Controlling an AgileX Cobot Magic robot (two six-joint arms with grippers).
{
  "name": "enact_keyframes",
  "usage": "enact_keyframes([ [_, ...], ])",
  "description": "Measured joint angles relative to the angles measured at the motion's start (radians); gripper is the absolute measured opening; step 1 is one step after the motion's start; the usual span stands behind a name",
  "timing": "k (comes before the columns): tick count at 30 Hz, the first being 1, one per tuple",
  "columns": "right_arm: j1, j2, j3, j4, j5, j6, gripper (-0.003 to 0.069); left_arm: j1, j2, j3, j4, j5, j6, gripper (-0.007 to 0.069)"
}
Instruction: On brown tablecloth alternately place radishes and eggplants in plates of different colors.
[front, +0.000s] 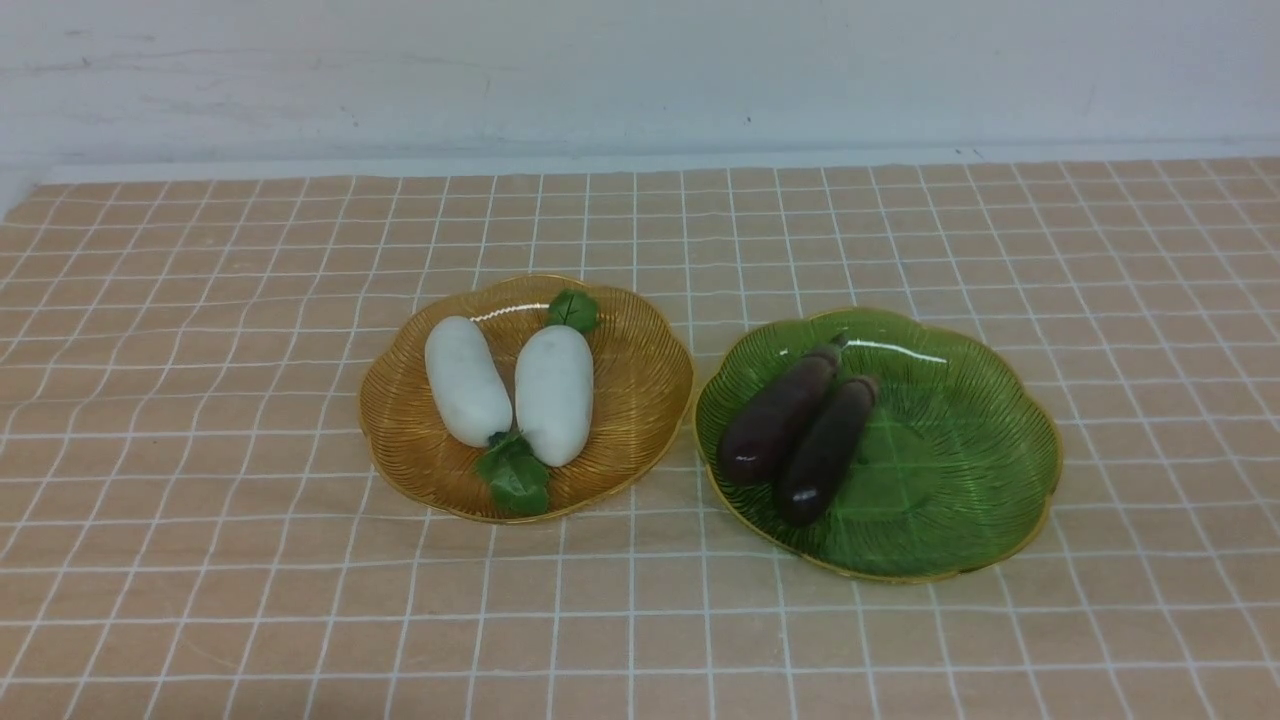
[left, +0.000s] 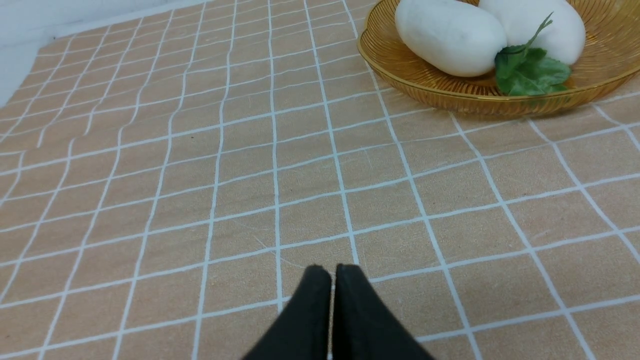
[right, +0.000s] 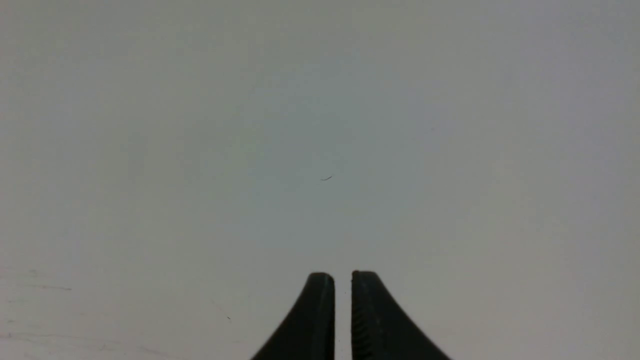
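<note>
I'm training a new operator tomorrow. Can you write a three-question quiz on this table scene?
1. True or false: both radishes lie in the green plate.
2. What lies in the green plate? A) two eggplants B) one radish C) nothing
3. Fill in: the left gripper is ___ above the brown tablecloth.

Key: 1 false, they lie in the amber plate; 2 A; 3 shut.

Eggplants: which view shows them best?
Front view: both eggplants lie side by side, unobstructed, in the green plate. Left wrist view shows only the amber plate with radishes; right wrist view shows none.
</note>
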Motion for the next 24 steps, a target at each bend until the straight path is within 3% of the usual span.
enact_keyframes([
  [6,0.0,0.0,0.07,-0.151,0.064,-0.009,0.0047,0.0,0.0,0.0,0.0,0.0,0.0,-0.0003],
  [12,-0.002,-0.003,0.175,-0.189,0.069,-0.001,0.0047,0.0,0.0,0.0,0.0,0.0,0.0,-0.0003],
  [19,-0.137,-0.123,0.296,-0.237,0.144,0.207,0.0047,0.0,0.0,0.0,0.0,0.0,0.0,-0.0003],
  [24,-0.099,-0.155,0.395,-0.381,0.19,0.393,0.0047,0.0,-0.001,0.0,0.0,0.0,0.0,-0.0003],
])
